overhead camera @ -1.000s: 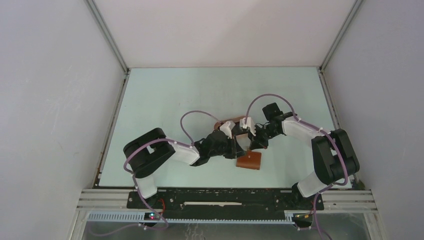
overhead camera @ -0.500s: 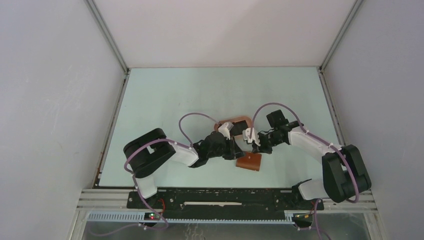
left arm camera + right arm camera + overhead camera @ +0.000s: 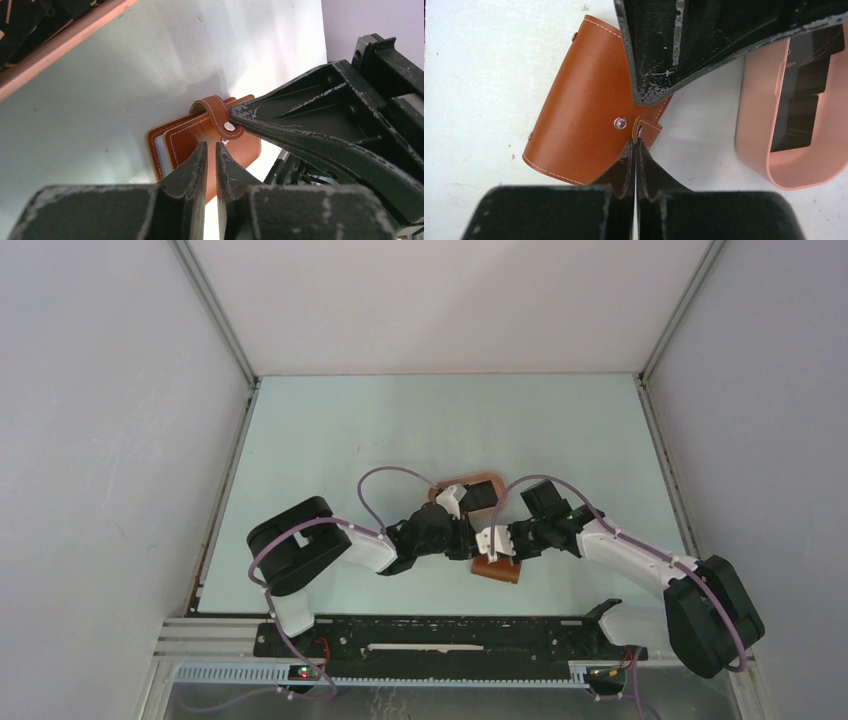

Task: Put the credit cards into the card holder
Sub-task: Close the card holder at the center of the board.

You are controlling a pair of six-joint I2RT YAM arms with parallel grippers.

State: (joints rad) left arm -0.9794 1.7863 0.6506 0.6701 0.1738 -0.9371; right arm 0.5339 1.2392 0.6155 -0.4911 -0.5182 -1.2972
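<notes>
Pinching the snap tab (image 3: 650,131) of the card holder (image 3: 574,120) with the right pincer (image 3: 636,145), fingers pressed together just beside the metal stud (image 3: 620,122). Folded, flat on the tabletop (image 3: 474,75), right under both tips. Facing it, the left pincer (image 3: 210,150), nearly together, thin slit left; cannot tell whether gripping leather. Off to the right pincer's right, black credit cards (image 3: 804,100) in a pink tray (image 3: 804,172).

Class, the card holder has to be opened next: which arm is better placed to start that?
Right. The right fingers are shut on the snap tab of the card holder, well placed to pull it back; the left fingers only rest against the cover.
</notes>
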